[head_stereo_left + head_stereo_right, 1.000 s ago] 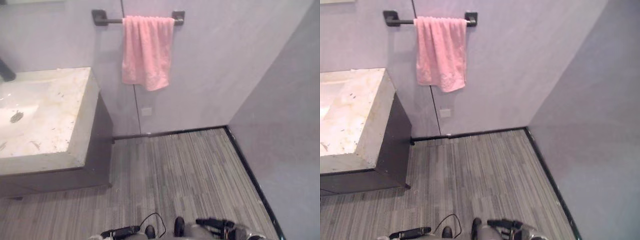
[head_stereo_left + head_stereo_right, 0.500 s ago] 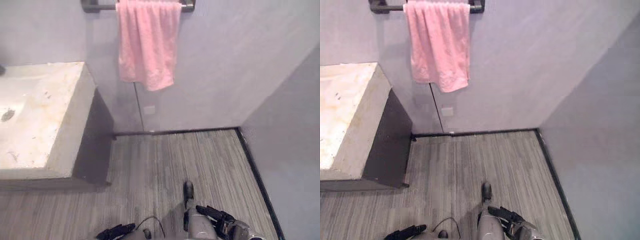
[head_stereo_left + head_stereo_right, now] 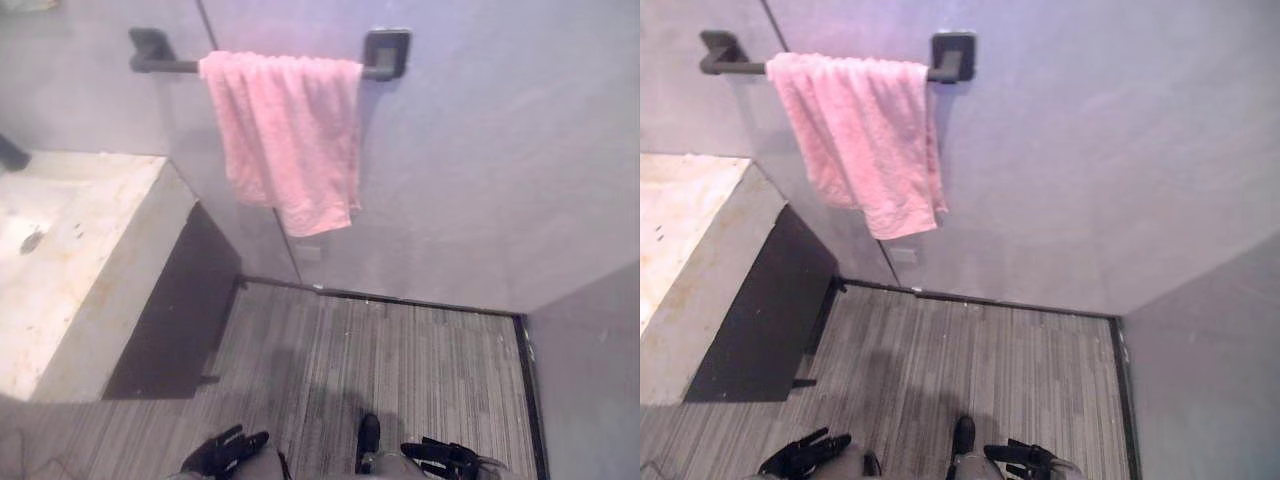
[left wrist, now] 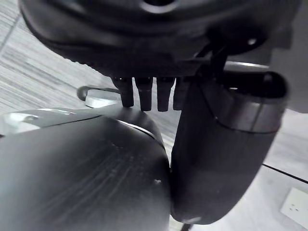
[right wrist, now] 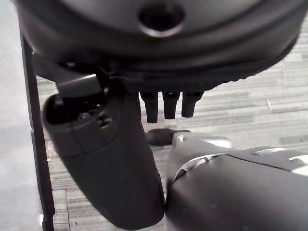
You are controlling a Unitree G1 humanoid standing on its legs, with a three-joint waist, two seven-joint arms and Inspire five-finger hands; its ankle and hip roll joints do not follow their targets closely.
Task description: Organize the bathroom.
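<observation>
On the bathroom wall, head views: a pink towel (image 3: 288,135) hangs from its rail (image 3: 160,66) beside the counter (image 3: 70,260). Wrist views: left robot hand (image 4: 144,94) and right robot hand (image 5: 166,103), fingers straight, hold nothing. Approach step, apparently; reaching for the towel likely follows.
</observation>
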